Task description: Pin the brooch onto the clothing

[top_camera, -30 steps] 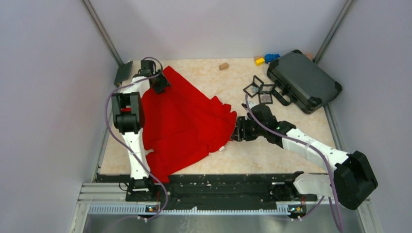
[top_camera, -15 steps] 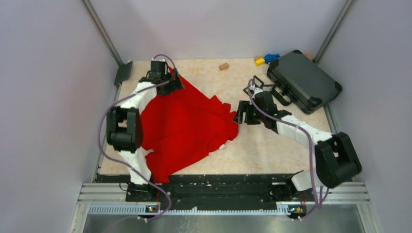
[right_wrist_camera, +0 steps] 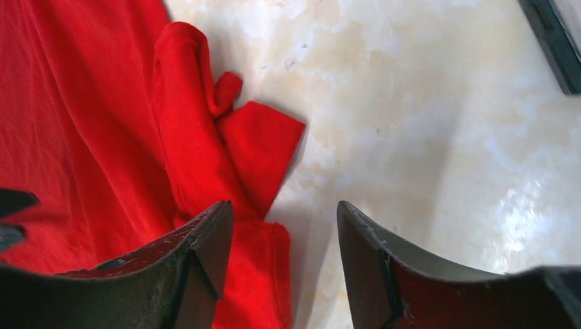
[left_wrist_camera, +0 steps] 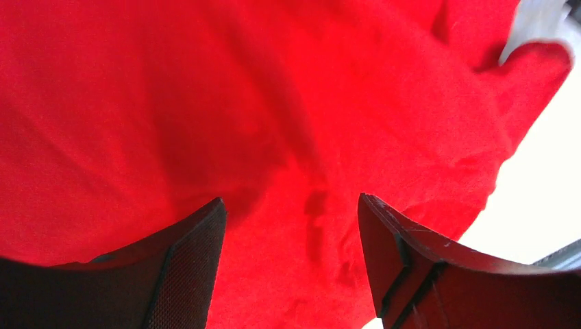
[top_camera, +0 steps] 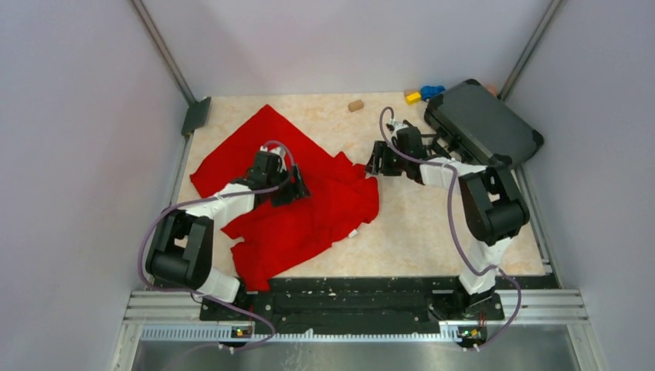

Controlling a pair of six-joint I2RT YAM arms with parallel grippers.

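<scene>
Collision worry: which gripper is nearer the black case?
Right. The right gripper is left of the black case, at the right edge of the clothing; the left gripper is farther left, over it.

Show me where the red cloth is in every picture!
Top external: the clothing lies left of centre, beneath the left gripper.
Left wrist: it fills almost the whole picture.
Right wrist: it covers the left side.
Shared landmark: the pale table along its right edge.
</scene>
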